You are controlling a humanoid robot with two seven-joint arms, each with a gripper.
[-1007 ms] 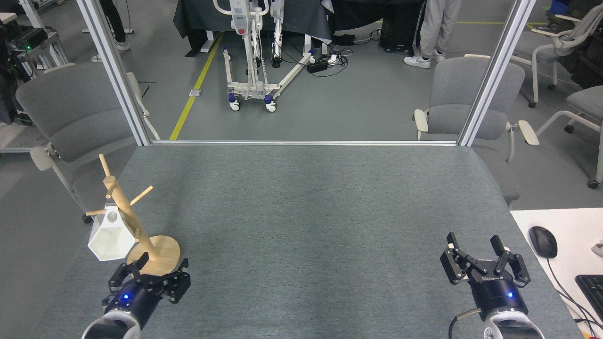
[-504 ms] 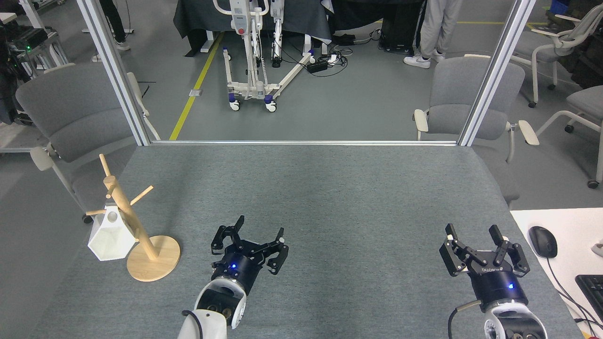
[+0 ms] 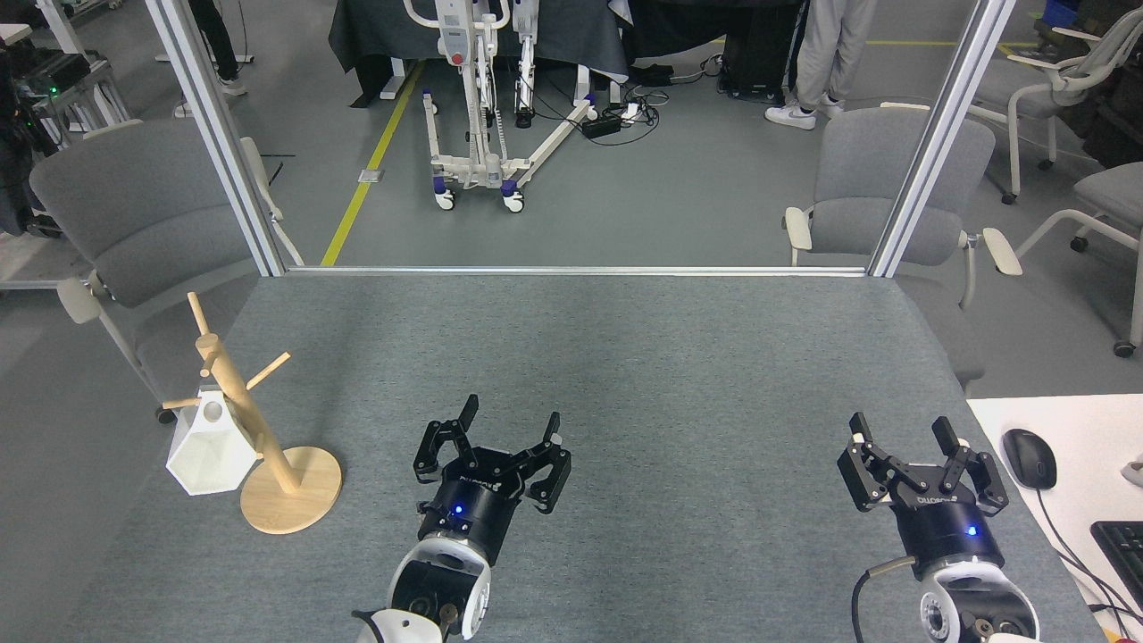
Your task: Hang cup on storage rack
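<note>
The cup (image 3: 212,451) hangs on the rack (image 3: 259,438) at the desk's left edge, seemingly threaded on a low peg. The left hand (image 3: 494,444), nearer, sits well right of it, fingers spread and empty; the right hand (image 3: 913,446) likewise.

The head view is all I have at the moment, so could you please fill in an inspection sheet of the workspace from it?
Surface: grey felt-covered table, flat.
Job's things: white cup hangs from a low peg of the wooden storage rack at the table's left edge; the rack stands upright.
Clutter: nothing seen on the grey table.
Grippers: left gripper open and empty, right of the rack; right gripper open and empty, near the right edge.
Cables: one at the right arm's wrist; more on the floor beyond the table.
Surroundings: grey chairs, a wheeled lift frame, a person's legs, and a mouse and keyboard on a white desk.
</note>
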